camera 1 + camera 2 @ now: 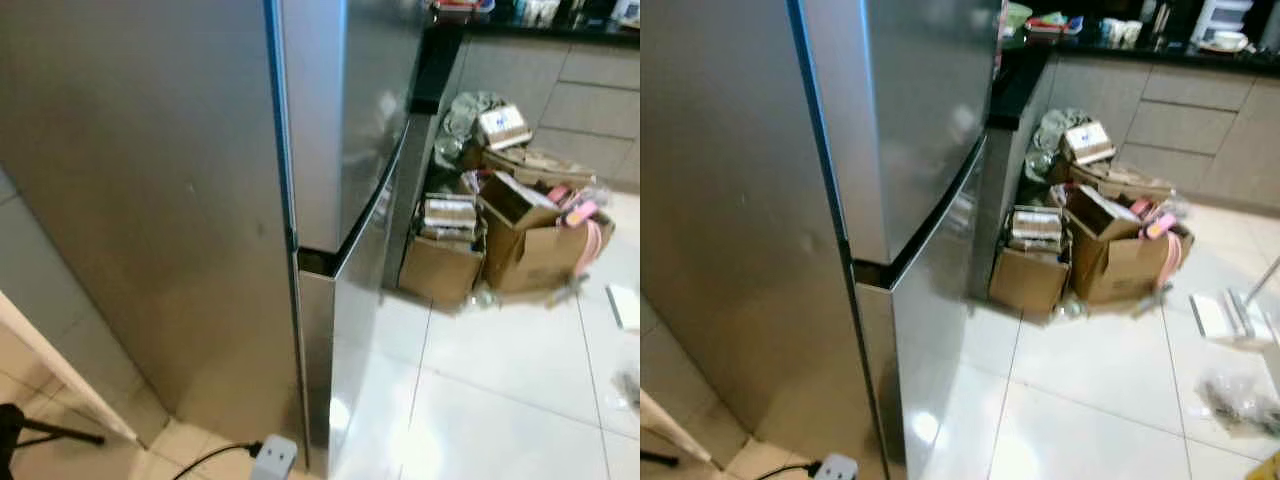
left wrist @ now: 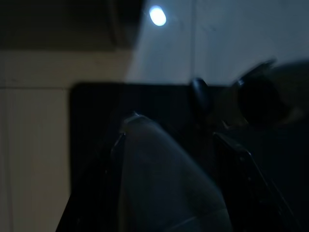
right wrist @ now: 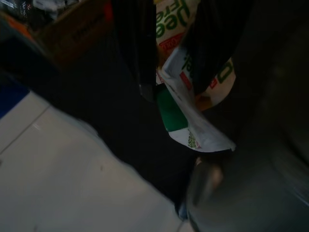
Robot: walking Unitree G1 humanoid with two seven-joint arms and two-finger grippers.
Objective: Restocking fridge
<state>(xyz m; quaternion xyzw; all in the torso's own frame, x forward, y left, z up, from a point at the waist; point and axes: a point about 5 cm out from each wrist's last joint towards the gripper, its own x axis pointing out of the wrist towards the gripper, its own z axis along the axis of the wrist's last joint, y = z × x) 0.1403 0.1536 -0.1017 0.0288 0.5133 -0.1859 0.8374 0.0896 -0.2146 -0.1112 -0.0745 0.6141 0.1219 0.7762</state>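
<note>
A tall stainless-steel fridge [image 1: 200, 200] stands right before me, seen from its corner, with the upper door [image 1: 920, 110] and lower door [image 1: 930, 330] both closed. In the right wrist view my right gripper [image 3: 178, 72] is shut on a white and green printed packet [image 3: 186, 113], which hangs crumpled between the black fingers [image 3: 137, 53] above the dark floor. The left wrist view is very dark. My left gripper [image 2: 169, 140] holds a grey object there.
Several open cardboard boxes [image 1: 520, 235] full of clutter are piled on the white tile floor [image 1: 500, 390] between the fridge and the grey cabinets [image 1: 1180, 120]. A white power strip [image 1: 274, 458] lies at the fridge's foot. A dark countertop [image 1: 1120, 45] holds dishes.
</note>
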